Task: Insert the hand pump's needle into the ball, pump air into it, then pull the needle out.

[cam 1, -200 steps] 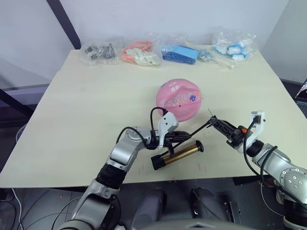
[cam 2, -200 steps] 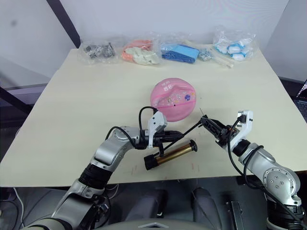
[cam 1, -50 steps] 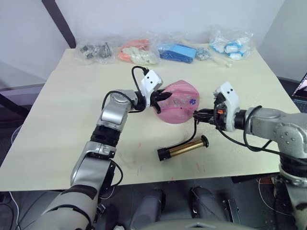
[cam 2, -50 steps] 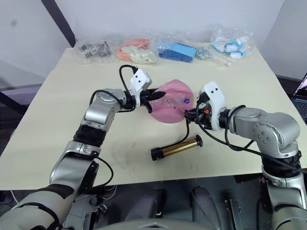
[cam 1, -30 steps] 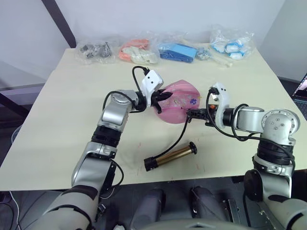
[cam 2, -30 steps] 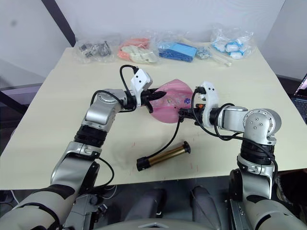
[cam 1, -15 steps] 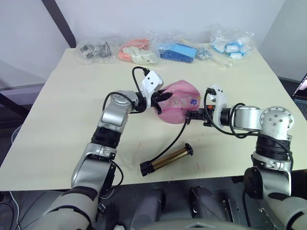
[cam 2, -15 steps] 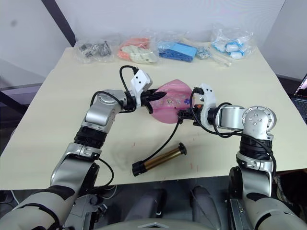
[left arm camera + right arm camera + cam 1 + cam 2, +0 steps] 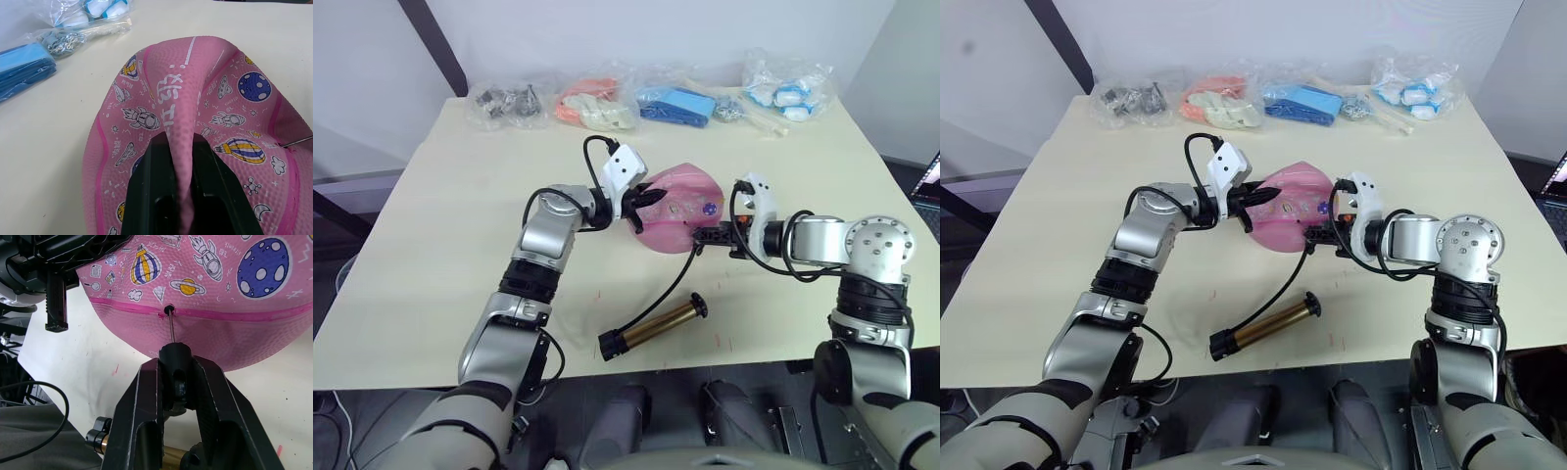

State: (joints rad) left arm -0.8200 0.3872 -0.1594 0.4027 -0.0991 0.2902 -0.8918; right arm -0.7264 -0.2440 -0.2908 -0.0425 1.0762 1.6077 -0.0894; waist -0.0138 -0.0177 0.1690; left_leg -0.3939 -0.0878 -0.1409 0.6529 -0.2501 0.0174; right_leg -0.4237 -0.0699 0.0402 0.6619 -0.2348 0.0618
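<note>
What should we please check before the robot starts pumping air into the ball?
1. Needle tip in the ball's valve hole: ok, though much of the shaft is outside.
2. Right gripper shut on the needle's black fitting: ok.
3. Left gripper pinching a fold of the deflated ball: ok.
4. Hand pump held: not ok, lying loose on the table.
5. Hose unkinked: ok.

ball [image 9: 205, 103]: pink rubber, pebbly grain, matt, soft enough to fold between left gripper [image 9: 178, 196] fingers. needle [image 9: 170, 328]: thin bare metal, bit shiny, just ahead of right gripper [image 9: 177, 382]. both grippers matt black plastic. pump [image 9: 656, 324]: glossy bronze metal tube, black caps. table [image 9: 450, 245]: smooth pale wood look. bags [image 9: 607, 103] at far edge: clear crinkly plastic.
</note>
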